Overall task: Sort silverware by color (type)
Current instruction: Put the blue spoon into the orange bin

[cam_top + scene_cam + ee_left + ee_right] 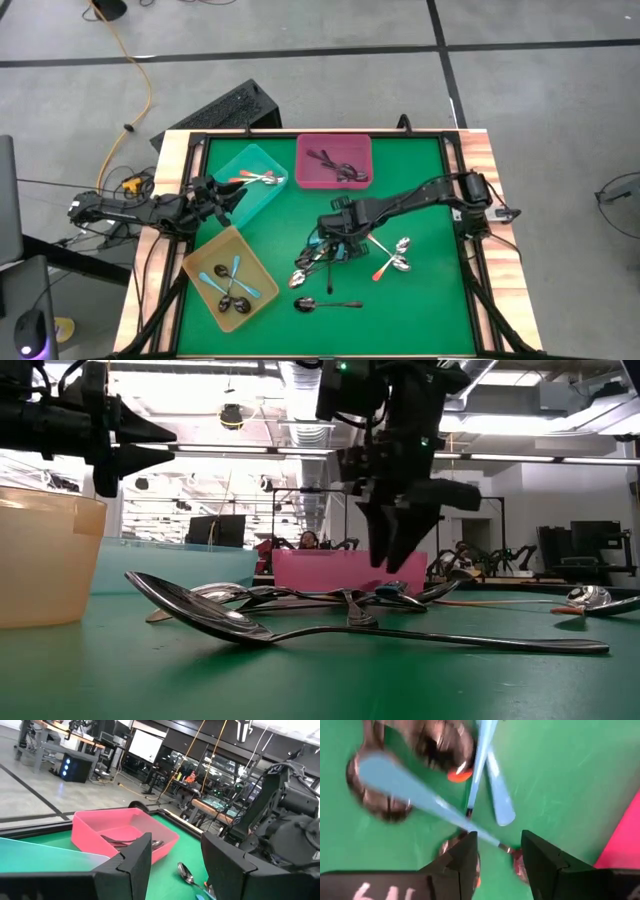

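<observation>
Your right gripper hangs over the pile of spoons near the middle of the desk, its fingers parted either side of a light blue handle without gripping it. More spoons lie toward the right edge, and a dark spoon lies alone nearer the front edge. Your left gripper waits at the left edge beside the teal tray, fingers part open and holding nothing. The pink tray at the back edge holds dark spoons, the yellow tray blue ones.

spoons: glossy metal bowls | pink tray: smooth plastic | table: matt green
</observation>
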